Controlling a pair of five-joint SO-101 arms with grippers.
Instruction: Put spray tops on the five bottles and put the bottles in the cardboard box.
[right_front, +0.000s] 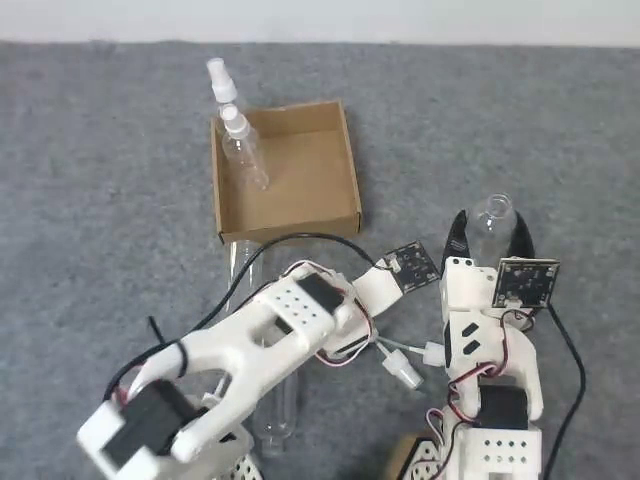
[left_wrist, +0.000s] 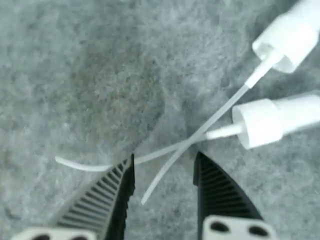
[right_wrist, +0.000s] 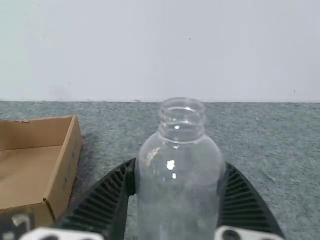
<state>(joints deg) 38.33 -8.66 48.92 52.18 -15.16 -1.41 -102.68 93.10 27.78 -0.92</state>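
You are at the capping step, I think: the right claw (right_wrist: 179, 169) grasps an open bottle (right_wrist: 180, 145) upright; the left claw (left_wrist: 165, 160), released, hangs over two spray tops (left_wrist: 265, 122). Next, pinch one top.

Light is soft & even, coming from overhead. High view is bright: mat (right_front: 100, 150) evenly lit, faint diffuse shadows close under left arm (right_front: 260, 340), thin dark strip on mat along near wall of box (right_front: 290, 228). Left wrist view is dimmer, w/ a broad shadow patch on the mat; white spray tops (left_wrist: 270, 122) are nearly blown out. Right wrist view: wall (right_wrist: 160, 45) is bright & flat. Bottle (right_wrist: 177, 165) shows small glints on shoulder & neck rim. Soft shadow lies on mat just right of box.
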